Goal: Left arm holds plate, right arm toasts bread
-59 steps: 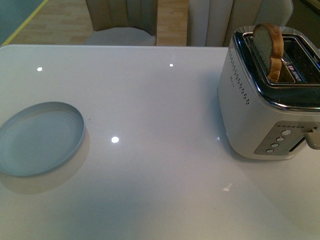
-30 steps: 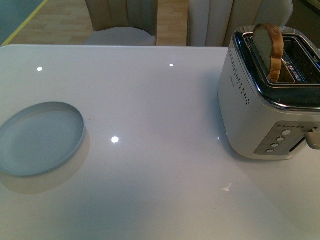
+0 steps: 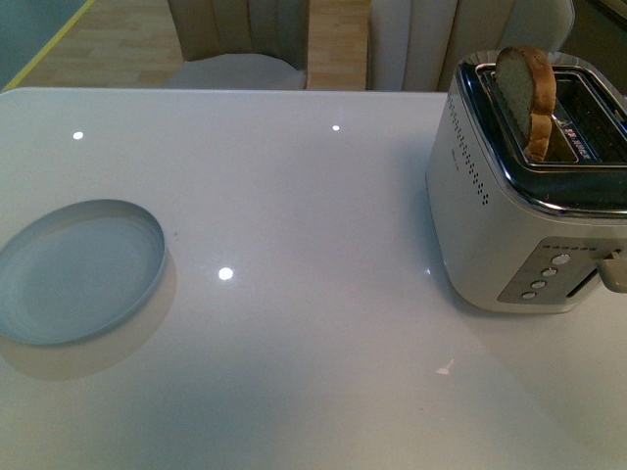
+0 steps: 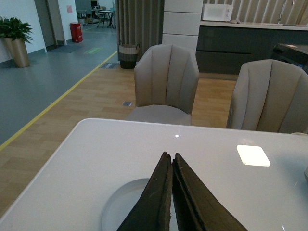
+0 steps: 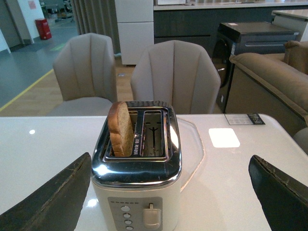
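Across the whole front view spreads the white glossy counter (image 3: 313, 323), dotted with small bright reflections of ceiling lights. Beyond its far edge stand two grey padded chairs (image 4: 166, 84), on a wood floor.

On the counter's right side sits the toaster (image 3: 519, 206), white-bodied with a chrome top, two slots, a column of round buttons and a lever on its front face. On the left side, well apart from the toaster, lies the plate (image 3: 78, 269), round, shallow and pale blue-grey, flat on the counter with nothing on it.

Neither arm shows in the front view. In the left wrist view the left hand (image 4: 172, 161) has its two dark fingers pressed together with only a thin slit between them, gripping nothing; it hangs over the plate's near part, not touching it as far as can be told. In the right wrist view the right hand (image 5: 175, 187) is spread wide, its fingers (image 5: 53, 202) at the two sides of the picture, with the toaster seen between them; it has hold of nothing.

The bread (image 3: 529, 98) stands upright in the toaster's left slot, its upper half with the rounded crust sticking out above the chrome top.
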You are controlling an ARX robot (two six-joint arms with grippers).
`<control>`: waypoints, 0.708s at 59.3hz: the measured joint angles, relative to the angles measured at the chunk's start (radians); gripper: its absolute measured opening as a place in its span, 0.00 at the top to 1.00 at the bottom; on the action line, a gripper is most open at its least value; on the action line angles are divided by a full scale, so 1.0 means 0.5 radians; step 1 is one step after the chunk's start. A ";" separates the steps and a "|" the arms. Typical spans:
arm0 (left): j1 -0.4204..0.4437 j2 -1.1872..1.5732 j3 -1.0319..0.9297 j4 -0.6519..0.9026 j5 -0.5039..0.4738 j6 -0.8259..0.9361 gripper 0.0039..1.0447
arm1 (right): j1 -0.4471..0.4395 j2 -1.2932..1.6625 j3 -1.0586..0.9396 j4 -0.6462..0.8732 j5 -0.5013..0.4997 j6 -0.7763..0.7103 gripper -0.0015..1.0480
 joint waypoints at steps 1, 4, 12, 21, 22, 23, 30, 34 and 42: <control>0.000 0.000 0.000 0.000 0.000 0.000 0.98 | 0.000 0.000 0.000 0.000 0.000 0.000 0.08; 0.000 0.000 0.000 0.000 0.000 -0.001 0.95 | 0.000 0.000 0.000 0.000 0.000 -0.001 0.08; 0.000 0.000 0.000 0.000 0.000 -0.001 0.66 | 0.000 0.000 0.000 0.000 0.000 0.000 0.08; 0.000 0.000 0.000 0.000 0.000 0.000 0.34 | 0.000 0.000 0.000 0.000 0.000 0.000 0.08; 0.000 0.000 0.000 0.000 0.000 0.000 0.30 | 0.000 0.000 0.000 0.000 0.000 0.000 0.08; 0.000 0.000 0.000 0.000 0.000 -0.001 0.27 | 0.000 0.000 0.000 0.000 0.000 0.000 0.08; 0.000 0.000 0.000 0.000 0.000 0.002 0.05 | 0.000 0.000 0.000 0.000 0.000 0.000 0.08; 0.000 0.000 0.000 0.000 0.000 0.003 0.07 | 0.000 0.000 0.000 0.000 0.000 0.000 0.08; 0.000 0.000 0.000 0.000 0.000 0.003 0.07 | 0.000 0.000 0.000 0.000 0.000 0.000 0.08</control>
